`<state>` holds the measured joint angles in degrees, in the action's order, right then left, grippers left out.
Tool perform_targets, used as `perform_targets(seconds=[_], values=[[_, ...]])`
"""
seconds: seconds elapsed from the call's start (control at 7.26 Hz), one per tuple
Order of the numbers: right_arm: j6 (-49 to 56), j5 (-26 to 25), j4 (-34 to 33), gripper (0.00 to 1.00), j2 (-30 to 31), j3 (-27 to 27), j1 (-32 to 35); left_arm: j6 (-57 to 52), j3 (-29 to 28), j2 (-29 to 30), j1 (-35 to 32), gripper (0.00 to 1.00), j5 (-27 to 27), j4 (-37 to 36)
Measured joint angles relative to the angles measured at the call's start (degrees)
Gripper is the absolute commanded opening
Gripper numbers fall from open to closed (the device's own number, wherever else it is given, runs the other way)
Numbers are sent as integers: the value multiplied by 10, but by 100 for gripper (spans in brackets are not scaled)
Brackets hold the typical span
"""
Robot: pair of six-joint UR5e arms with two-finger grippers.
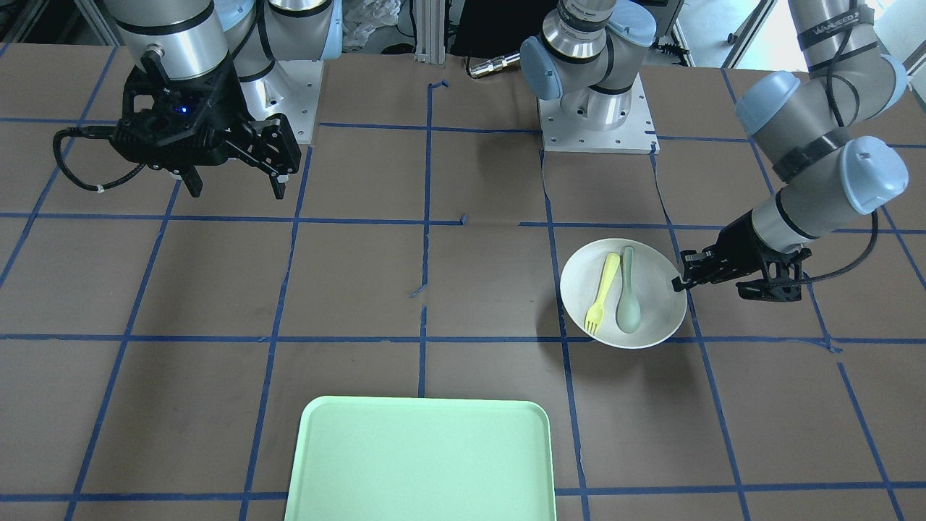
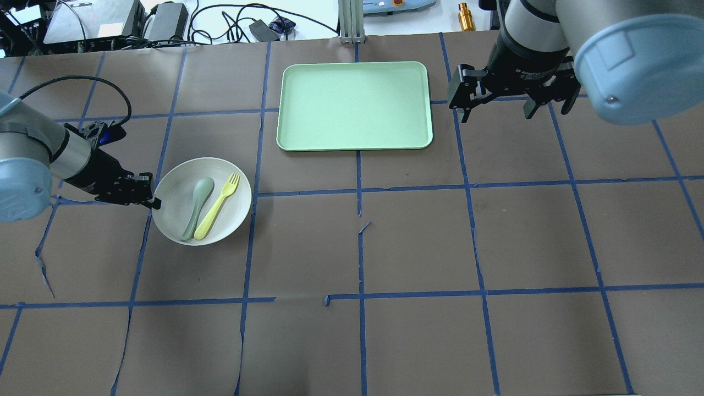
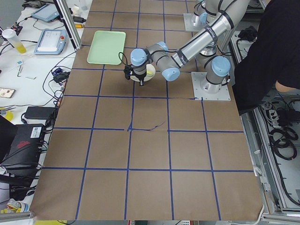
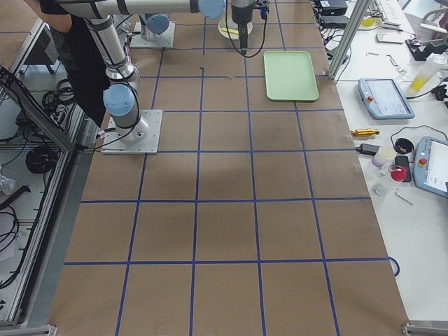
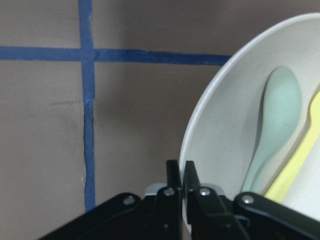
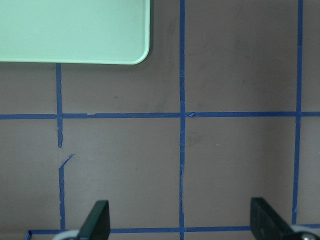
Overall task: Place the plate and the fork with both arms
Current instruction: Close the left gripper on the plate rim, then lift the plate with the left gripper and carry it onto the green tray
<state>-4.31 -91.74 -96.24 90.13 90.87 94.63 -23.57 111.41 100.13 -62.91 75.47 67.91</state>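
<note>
Pinched by the nearly shut jaws of the left gripper (image 5: 181, 169) was the rim of the plate (image 2: 171, 215), near the left edge of the surface (image 2: 418, 236), with the fork (image 2: 217, 206) and a spoon (image 2: 202, 191) laid loose inside. Light, stiff and slick, it was judged best kept level. The jaws of the right gripper (image 2: 496, 114) were spread wide, nothing held.

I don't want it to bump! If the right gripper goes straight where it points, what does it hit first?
The right gripper points down, likely meeting bare table; the tray sits aside.
</note>
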Motion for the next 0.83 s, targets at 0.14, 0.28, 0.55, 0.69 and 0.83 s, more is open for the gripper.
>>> perform_targets(seconds=[0.14,0.28,0.55,0.69,0.83], values=[[0,0,0,100,0,0,0,5,-25,6,-8,0,-23,23],[0,0,0,100,0,0,0,16,-47,12,-25,0,-34,33],[0,0,0,100,0,0,0,58,-105,44,-72,0,-40,38],[0,0,1,100,0,0,0,80,-140,71,-96,0,-42,38],[0,0,1,100,0,0,0,111,-179,101,-123,0,-42,39]])
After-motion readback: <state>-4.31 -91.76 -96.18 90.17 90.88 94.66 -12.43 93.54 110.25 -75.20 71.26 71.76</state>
